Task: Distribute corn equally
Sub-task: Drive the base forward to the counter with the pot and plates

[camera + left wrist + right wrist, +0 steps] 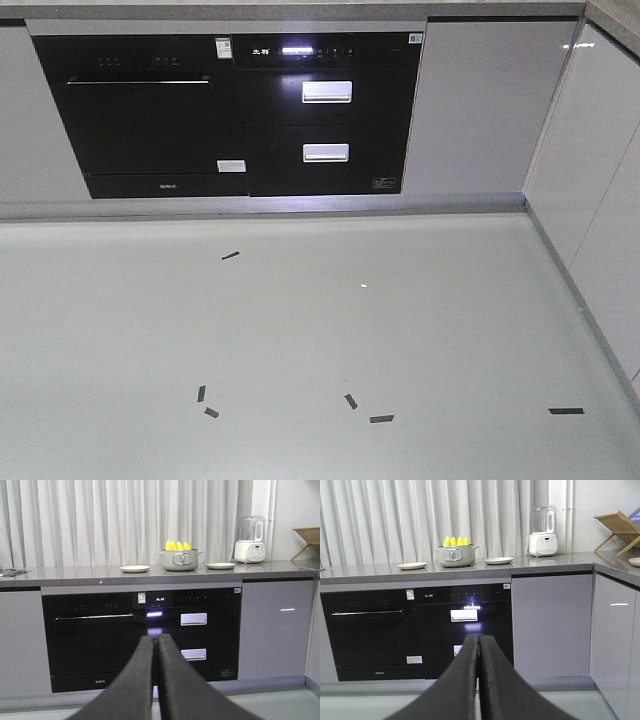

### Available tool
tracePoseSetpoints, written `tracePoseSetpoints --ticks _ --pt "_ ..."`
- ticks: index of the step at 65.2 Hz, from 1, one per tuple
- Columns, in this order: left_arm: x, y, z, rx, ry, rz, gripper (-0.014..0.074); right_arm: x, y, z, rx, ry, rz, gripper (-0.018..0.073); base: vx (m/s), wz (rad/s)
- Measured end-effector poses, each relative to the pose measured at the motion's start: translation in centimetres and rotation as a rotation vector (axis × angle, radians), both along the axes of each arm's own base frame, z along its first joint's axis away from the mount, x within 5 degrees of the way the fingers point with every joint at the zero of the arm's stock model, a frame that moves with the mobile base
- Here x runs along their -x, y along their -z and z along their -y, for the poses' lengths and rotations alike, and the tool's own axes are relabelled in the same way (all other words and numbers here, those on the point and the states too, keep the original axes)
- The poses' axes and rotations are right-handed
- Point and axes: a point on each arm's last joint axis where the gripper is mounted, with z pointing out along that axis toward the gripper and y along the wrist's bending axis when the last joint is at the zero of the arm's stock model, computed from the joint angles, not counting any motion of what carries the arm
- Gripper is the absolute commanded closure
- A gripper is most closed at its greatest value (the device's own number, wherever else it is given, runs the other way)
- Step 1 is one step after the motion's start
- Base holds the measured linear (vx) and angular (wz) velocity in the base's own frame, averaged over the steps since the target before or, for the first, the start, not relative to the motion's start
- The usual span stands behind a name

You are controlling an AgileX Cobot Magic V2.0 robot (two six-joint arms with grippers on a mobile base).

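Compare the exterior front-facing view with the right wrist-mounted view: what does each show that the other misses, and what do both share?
Only the front-facing view shows the dark tape strips scattered over the floor. Only the right wrist view shows the pot holding the corn, the cream plate, the green plate, the white appliance, the curtain, and the right gripper with its fingers pressed together. Both show the countertop's front edge, the black oven, the drawer unit beside it and the white cabinet.
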Motion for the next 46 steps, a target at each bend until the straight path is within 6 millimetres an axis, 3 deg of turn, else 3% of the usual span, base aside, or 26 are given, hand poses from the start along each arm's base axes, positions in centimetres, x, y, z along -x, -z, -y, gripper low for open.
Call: tracePoseSetpoints --ticks 46 --pt "0.00 0.00 0.00 0.000 0.000 0.000 0.0603 0.00 0.00 0.00 0.000 0.000 0.000 0.0570 0.06 0.00"
